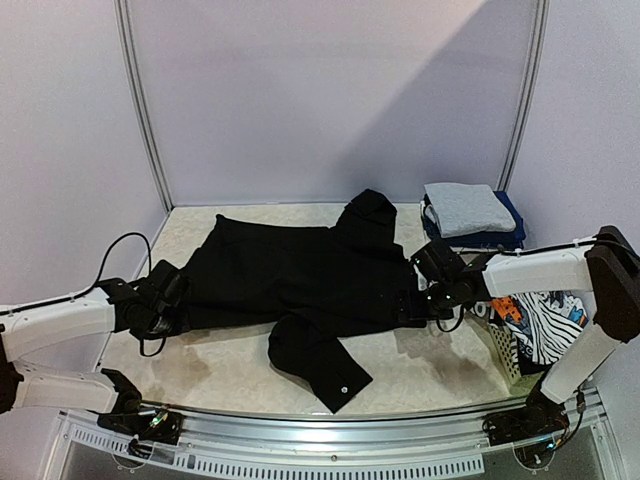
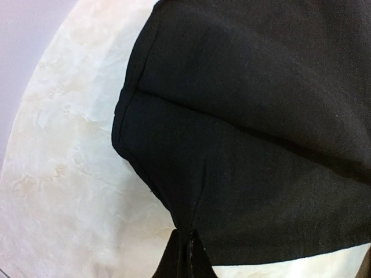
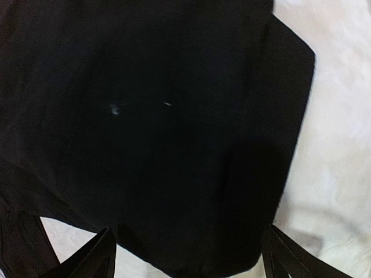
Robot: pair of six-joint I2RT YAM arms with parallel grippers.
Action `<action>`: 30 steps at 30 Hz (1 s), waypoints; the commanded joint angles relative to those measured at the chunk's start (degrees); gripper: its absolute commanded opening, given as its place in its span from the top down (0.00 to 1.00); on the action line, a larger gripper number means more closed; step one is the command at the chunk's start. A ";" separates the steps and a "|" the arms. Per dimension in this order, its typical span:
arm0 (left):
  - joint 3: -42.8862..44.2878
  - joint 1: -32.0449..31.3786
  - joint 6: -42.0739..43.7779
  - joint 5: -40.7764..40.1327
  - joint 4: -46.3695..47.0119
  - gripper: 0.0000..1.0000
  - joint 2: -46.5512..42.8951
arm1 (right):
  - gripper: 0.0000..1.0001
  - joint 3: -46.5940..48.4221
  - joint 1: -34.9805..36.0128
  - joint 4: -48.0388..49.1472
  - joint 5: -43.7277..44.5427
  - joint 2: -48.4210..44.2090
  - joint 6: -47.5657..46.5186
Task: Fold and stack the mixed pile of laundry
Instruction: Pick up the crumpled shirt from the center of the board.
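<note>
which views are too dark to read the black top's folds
top external: even light, diagonal shadow on the back wall, the black top a near-flat silhouette; left wrist: sharp, creases and hem readable; right wrist: murky, cloth almost featureless

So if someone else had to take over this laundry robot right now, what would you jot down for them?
Left gripper: shut on the left edge of the black top.
Right gripper: open, fingers straddling the top's right edge, not gripping.
Top lies spread on the table, one sleeve toward the back, one toward the front.
Done: grey shirt folded on top of navy clothes, back right.
Left: fold and stack the black top, then the striped and printed clothes in the basket.
</note>
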 commanded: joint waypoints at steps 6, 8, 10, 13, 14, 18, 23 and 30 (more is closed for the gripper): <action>1.04 -0.53 2.24 -1.87 -2.27 1.00 0.44 | 0.26 -0.31 0.31 -3.52 6.00 2.29 2.56; 1.13 -0.46 2.52 -1.97 -2.16 1.00 0.70 | 0.32 -0.38 0.11 -2.64 6.71 3.49 3.15; 1.23 -0.44 2.96 -2.04 -2.04 1.00 0.84 | 0.39 0.18 -0.06 -2.66 7.26 4.65 3.56; 1.41 -0.35 3.53 -2.15 -1.91 1.00 0.84 | 0.52 0.57 -0.51 -1.97 7.22 6.42 3.76; 1.44 -0.31 3.74 -2.25 -1.89 1.00 0.84 | 0.58 0.60 -0.52 -1.74 7.10 6.90 3.75; 1.54 -0.04 4.33 -2.88 -1.76 1.00 0.84 | 0.87 1.09 -0.56 -1.00 6.54 6.98 3.41; 3.84 1.24 7.26 -3.75 -3.51 1.00 0.88 | 1.00 5.55 -2.70 -4.51 8.58 5.85 1.50; 9.03 6.23 11.47 -4.30 -8.05 1.00 -1.31 | 1.00 18.23 -9.47 -13.37 10.31 7.42 -3.32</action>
